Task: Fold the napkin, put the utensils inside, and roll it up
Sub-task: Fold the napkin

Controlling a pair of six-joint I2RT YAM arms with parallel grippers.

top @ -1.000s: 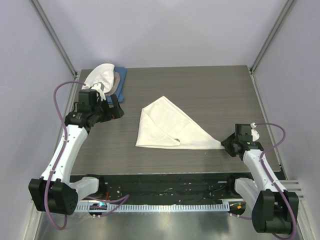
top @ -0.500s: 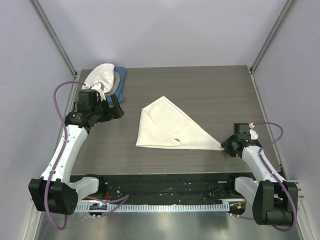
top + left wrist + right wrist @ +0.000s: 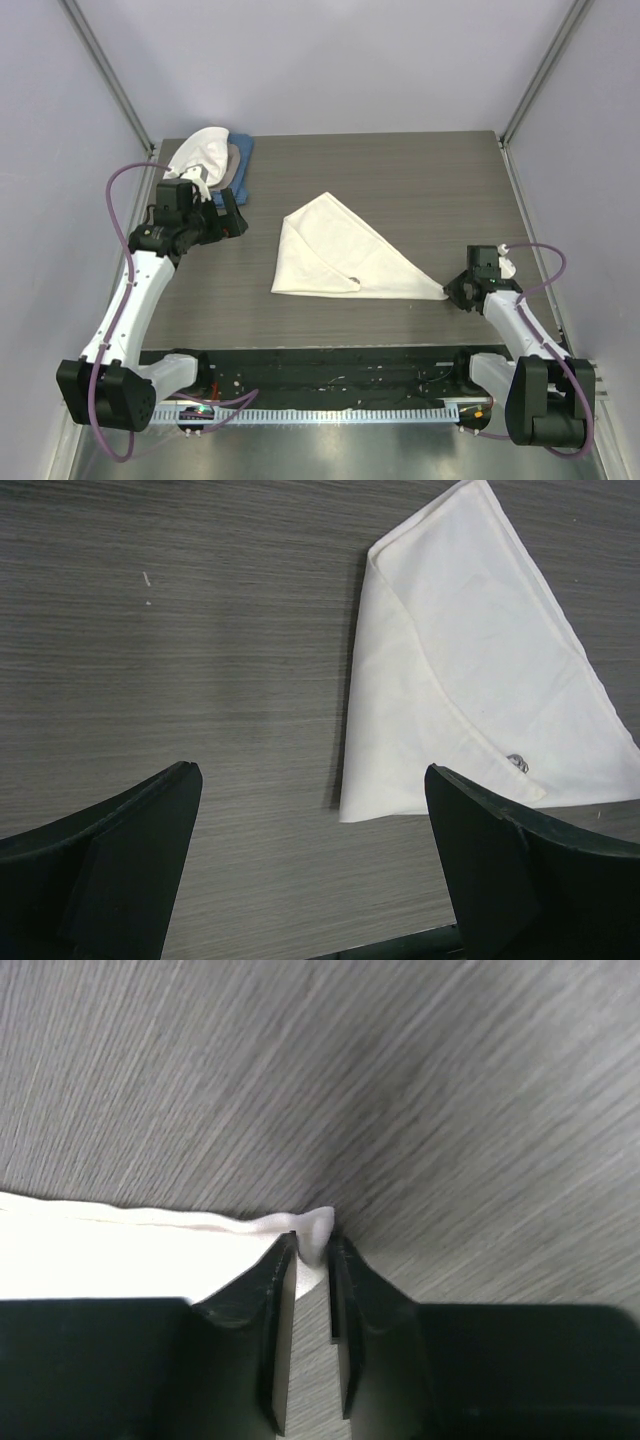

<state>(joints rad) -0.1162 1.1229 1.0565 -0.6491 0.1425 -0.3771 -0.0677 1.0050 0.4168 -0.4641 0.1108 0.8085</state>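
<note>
The cream napkin (image 3: 335,250) lies folded into a triangle in the middle of the table, its long point running to the right. The fork's ring end (image 3: 518,763) peeks out from under a fold near the front edge, and the rest of the fork is hidden inside. My right gripper (image 3: 452,289) sits low at the napkin's right tip. In the right wrist view its jaws (image 3: 312,1245) pinch that bunched corner of the napkin (image 3: 100,1250). My left gripper (image 3: 235,222) hovers left of the napkin (image 3: 470,670). It (image 3: 310,772) stands wide open over bare wood.
A stack of white, tan and blue cloths (image 3: 212,160) lies at the back left corner, just behind the left arm. The dark wood table (image 3: 400,180) is bounded by pale walls on three sides and a black rail (image 3: 330,375) at the front.
The right gripper's jaws have narrowed onto the napkin's right corner, and the wrist has shifted slightly. The left arm and the napkin have not moved.
</note>
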